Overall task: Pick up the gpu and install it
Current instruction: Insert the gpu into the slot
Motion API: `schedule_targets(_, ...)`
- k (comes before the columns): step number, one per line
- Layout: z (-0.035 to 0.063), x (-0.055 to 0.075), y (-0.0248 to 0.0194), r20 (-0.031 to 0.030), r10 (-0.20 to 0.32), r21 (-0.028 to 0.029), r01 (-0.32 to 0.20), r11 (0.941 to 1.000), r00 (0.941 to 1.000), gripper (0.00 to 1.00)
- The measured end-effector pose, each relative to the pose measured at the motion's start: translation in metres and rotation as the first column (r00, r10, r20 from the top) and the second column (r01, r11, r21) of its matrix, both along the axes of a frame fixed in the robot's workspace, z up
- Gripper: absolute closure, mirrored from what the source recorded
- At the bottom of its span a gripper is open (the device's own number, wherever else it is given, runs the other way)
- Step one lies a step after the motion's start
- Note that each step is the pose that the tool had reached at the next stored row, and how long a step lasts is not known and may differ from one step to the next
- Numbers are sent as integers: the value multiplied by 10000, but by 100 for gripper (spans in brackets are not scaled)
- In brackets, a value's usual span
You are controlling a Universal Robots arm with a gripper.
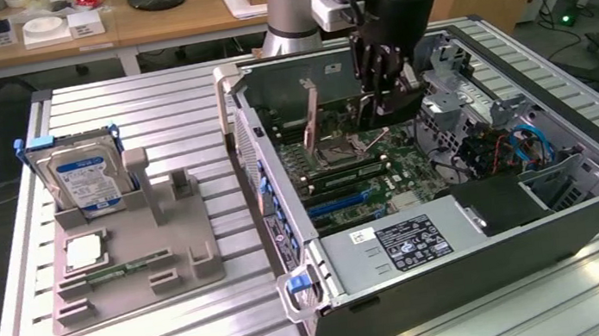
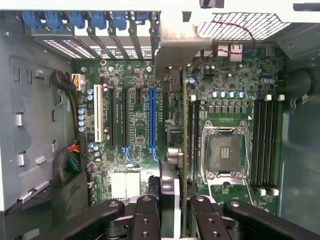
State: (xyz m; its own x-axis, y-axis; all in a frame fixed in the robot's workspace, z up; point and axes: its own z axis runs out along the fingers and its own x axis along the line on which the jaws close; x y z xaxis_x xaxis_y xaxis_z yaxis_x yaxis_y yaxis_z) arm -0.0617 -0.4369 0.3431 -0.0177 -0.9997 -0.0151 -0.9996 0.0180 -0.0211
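Holding the gpu (image 2: 173, 82) on edge in my hand (image 2: 169, 207), fingers closed partway and clamped on the card, I have it hanging inside the computer case (image 1: 499, 272) near the long blue slot (image 2: 152, 120), bracket toward the rear openings, presumably for seating.

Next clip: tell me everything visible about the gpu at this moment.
The gpu is a thin flat card seen edge-on in the wrist view, with a silver metal bracket at the end toward the case's rear slots. It stands on edge, clamped by the gripper. It hangs above the motherboard inside the open computer case, not seated in any slot as far as can be seen.
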Motion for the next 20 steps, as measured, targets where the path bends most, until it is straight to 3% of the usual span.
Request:
schedule_targets(11, -154, -124, 1, -9, -2, -1, 2, 10000, 10000, 72)
schedule_targets(20, -263, -145, 0, -12, -12, 0, 12, 10000, 10000, 72)
